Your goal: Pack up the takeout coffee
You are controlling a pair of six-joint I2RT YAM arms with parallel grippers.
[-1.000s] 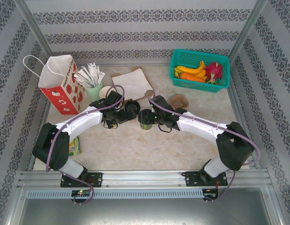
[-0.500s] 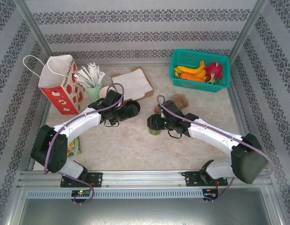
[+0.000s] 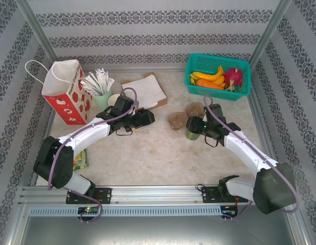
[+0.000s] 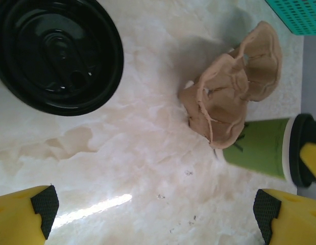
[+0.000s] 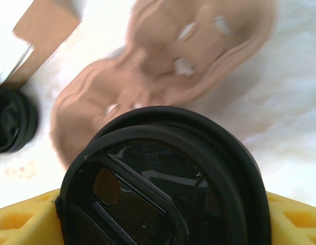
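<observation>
Partly cut off: takeout coffee [image 5: 163, 194], gripped by right pincer [image 3: 194, 132].

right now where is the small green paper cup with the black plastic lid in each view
top external: small green paper cup with black plastic lid, right of centre
left wrist: cup at right edge, lid pointing right
right wrist: its lid, bottom centre, close up
shared landmark: brown moulded pulp cup carrier beside it

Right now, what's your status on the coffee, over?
Left hand open, empty, near a black lid. Right hand shut on takeout coffee, lid on. Pulp carrier close beside it.
</observation>
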